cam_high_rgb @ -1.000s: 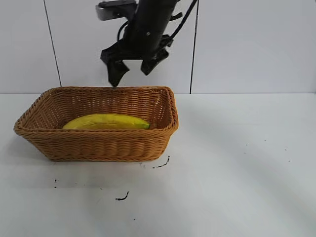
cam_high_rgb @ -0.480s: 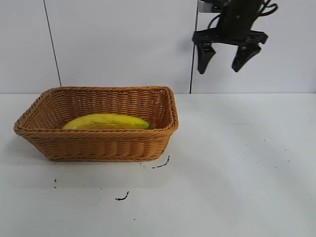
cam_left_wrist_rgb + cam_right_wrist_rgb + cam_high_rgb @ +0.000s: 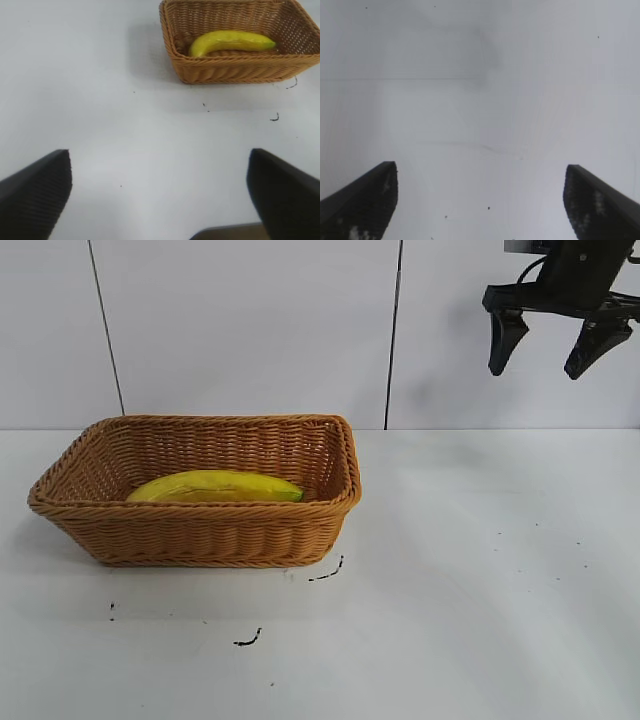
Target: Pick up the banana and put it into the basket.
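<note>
The yellow banana (image 3: 215,486) lies lengthwise inside the tan wicker basket (image 3: 200,535) at the left of the white table. Both also show far off in the left wrist view, the banana (image 3: 230,40) in the basket (image 3: 230,72). My right gripper (image 3: 535,370) hangs open and empty high at the upper right, well away from the basket; its wrist view shows only bare table between its jaws (image 3: 480,170). My left gripper (image 3: 159,160) is open and empty over bare table, far from the basket, and out of the exterior view.
Small black marks (image 3: 248,640) lie on the table in front of the basket, another (image 3: 328,573) by its front right corner. A white panelled wall (image 3: 250,330) stands behind the table.
My right gripper has moved from above the basket's back rim to the right and slightly up, staying open and empty. The banana and basket have not moved.
</note>
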Motion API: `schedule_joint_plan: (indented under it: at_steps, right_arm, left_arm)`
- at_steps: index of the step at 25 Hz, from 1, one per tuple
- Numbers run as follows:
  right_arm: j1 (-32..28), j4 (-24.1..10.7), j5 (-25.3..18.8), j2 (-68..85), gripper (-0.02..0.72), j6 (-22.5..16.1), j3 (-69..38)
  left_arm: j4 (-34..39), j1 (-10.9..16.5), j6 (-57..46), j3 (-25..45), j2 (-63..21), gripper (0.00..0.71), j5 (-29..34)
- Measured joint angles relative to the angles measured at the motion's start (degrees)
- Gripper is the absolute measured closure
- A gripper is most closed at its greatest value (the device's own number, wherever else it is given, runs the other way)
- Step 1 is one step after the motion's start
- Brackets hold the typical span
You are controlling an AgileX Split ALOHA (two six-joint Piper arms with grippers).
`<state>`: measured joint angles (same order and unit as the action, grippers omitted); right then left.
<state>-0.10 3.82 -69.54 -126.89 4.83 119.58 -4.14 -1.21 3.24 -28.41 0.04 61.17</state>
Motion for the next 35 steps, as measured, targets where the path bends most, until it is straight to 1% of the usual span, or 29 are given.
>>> schedule_joint_plan:
  at_steps: [3,10,14,18,20,22,25,28,32,35]
  right_arm:
    - [0.0,0.0,0.0,5.5,0.076,0.0,-8.8]
    - [0.0,1.1,-0.1,23.0,0.079,0.0,-35.7]
    - [0.0,1.1,-0.1,33.7,0.082,1.3,-50.7]
    - [0.0,1.1,-0.1,44.5,0.085,1.5,-64.5]
    - [0.0,1.1,0.7,49.9,0.085,1.6,-70.4]
    - [0.0,1.1,2.5,55.5,0.085,1.5,-76.4]
    - [0.0,1.1,4.9,64.6,0.085,1.3,-83.7]
    - [0.0,1.1,5.7,73.7,0.085,1.2,-88.6]
    - [0.0,2.5,11.0,86.1,0.085,1.1,-89.7]
    - [0.0,2.7,11.4,94.3,0.085,1.1,-90.6]
  left_arm:
    - [0.0,0.0,0.0,0.0,0.0,0.020,0.0]
    - [0.0,0.0,0.0,0.0,0.0,0.020,0.0]
    - [0.0,0.0,0.0,0.0,0.0,0.020,0.0]
    - [0.0,0.0,0.0,0.0,0.0,0.020,0.0]
    - [0.0,0.0,0.0,0.0,0.0,0.020,0.0]
    - [0.0,0.0,0.0,0.0,0.0,0.020,0.0]
    - [0.0,0.0,0.0,0.0,0.0,0.020,0.0]
    - [0.0,0.0,0.0,0.0,0.0,0.020,0.0]
    - [0.0,0.0,0.0,0.0,0.0,0.020,0.0]
    - [0.0,0.0,0.0,0.0,0.0,0.020,0.0]
